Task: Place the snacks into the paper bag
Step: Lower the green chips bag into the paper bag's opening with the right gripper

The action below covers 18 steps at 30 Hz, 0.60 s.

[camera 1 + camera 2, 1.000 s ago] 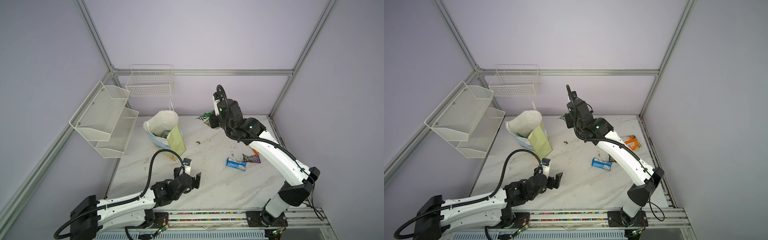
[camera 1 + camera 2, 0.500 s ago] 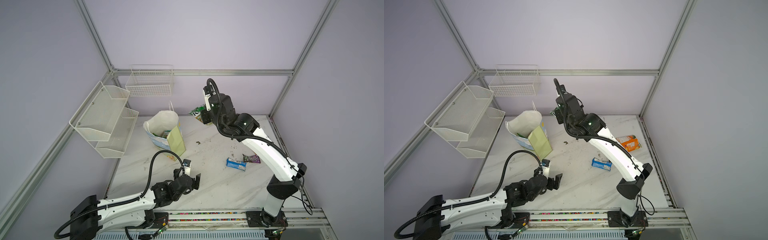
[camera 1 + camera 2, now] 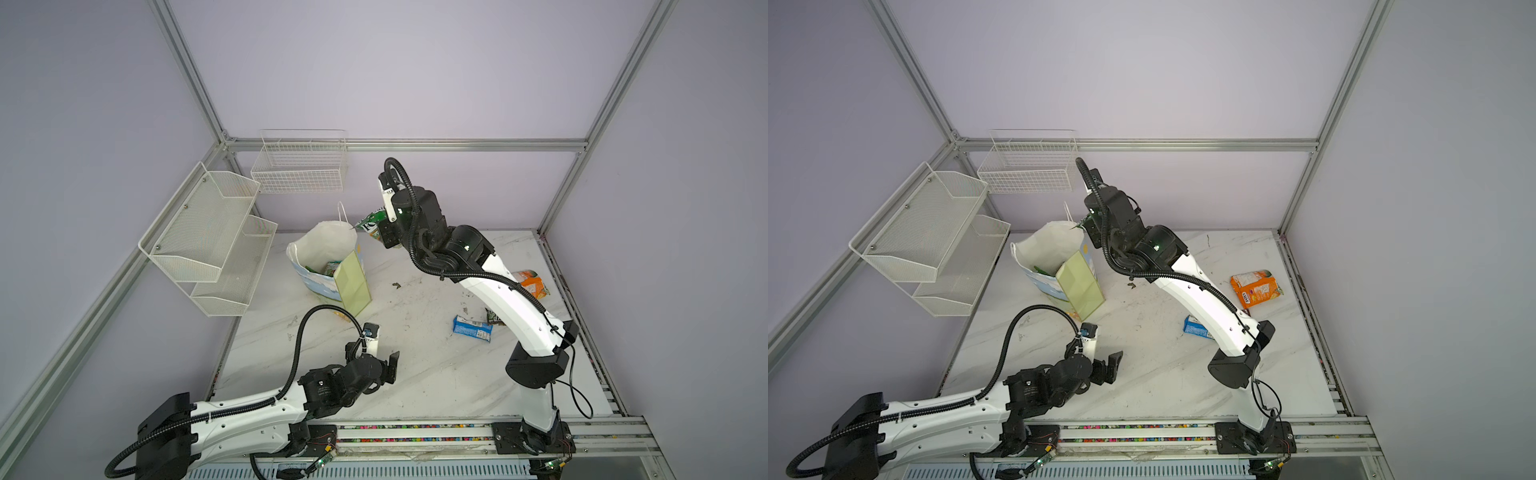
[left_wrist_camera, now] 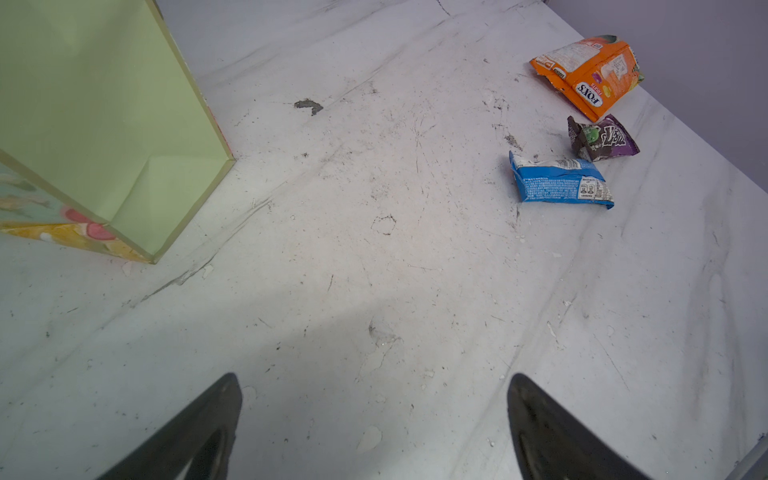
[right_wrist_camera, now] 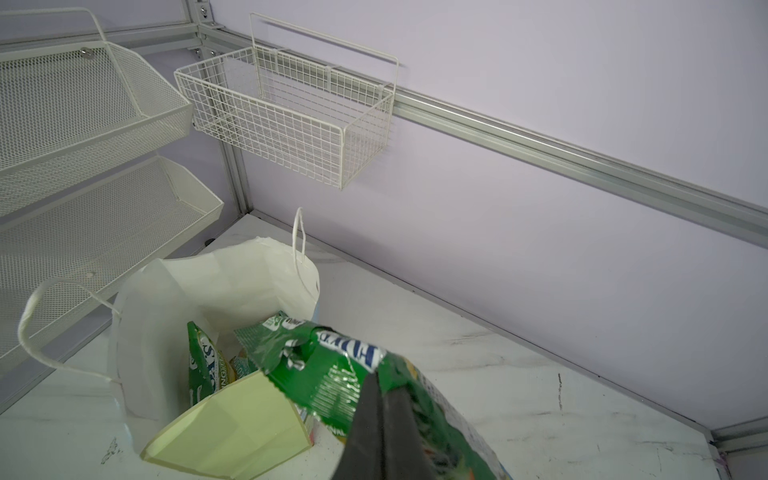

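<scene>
The paper bag (image 3: pixel 328 243) (image 3: pixel 1050 249) (image 5: pixel 216 299) stands upright and open at the back left, its pale green side (image 4: pixel 104 116) toward me. My right gripper (image 3: pixel 385 233) (image 5: pixel 380 386) is shut on a green snack packet (image 3: pixel 372 224) (image 5: pixel 328 378), held above the bag's far right rim with its free end over the opening. Another green packet (image 5: pixel 203 365) lies inside. On the table to the right lie an orange packet (image 3: pixel 532 282) (image 3: pixel 1256 289) (image 4: pixel 590 75), a blue one (image 3: pixel 471 328) (image 4: pixel 561 183) and a purple wrapper (image 4: pixel 602 139). My left gripper (image 3: pixel 388 365) (image 3: pixel 1111 365) (image 4: pixel 374 382) hovers open and empty near the front.
A white wire basket (image 3: pixel 301 166) (image 5: pixel 291 116) hangs on the back wall. Two white mesh shelves (image 3: pixel 208 232) hang on the left wall beside the bag. A dark crumb (image 3: pixel 395 284) lies mid-table. The right arm's white link (image 3: pixel 507 303) partly covers the purple wrapper.
My right gripper has carried the green packet leftward from the back middle to the bag's mouth. The left arm has stayed in place.
</scene>
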Each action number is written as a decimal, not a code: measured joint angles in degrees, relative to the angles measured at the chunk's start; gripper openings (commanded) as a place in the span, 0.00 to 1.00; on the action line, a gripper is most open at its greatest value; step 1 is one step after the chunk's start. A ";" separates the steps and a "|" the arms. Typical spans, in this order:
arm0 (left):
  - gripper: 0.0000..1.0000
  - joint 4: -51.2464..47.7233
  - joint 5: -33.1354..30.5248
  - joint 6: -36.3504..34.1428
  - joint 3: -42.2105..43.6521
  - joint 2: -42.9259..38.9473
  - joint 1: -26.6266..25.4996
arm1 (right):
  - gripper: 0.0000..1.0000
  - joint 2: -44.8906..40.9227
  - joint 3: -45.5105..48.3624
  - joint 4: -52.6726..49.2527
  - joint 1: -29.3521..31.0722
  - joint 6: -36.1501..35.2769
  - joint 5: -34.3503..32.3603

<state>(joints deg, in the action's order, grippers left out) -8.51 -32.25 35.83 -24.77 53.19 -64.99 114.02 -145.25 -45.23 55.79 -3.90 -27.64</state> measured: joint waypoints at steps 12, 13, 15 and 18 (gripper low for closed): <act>0.97 -0.22 -0.13 0.59 0.04 -0.28 -0.79 | 0.00 0.02 -0.70 3.26 2.05 -0.52 4.68; 0.97 -0.24 -0.13 0.61 0.02 -0.28 -0.79 | 0.00 0.02 -0.79 3.61 2.08 -0.55 5.07; 0.97 -0.26 -0.15 0.61 0.02 -0.31 -0.83 | 0.00 0.02 -0.98 4.72 2.10 -0.48 6.43; 0.97 -0.35 -0.26 0.63 0.04 -0.39 -1.05 | 0.00 0.02 -1.25 6.36 2.10 -0.42 8.28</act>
<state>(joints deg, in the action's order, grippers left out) -8.86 -32.51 36.47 -24.73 52.80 -66.04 114.04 -146.50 -38.87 57.89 -4.32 -19.35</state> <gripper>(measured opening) 0.975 0.044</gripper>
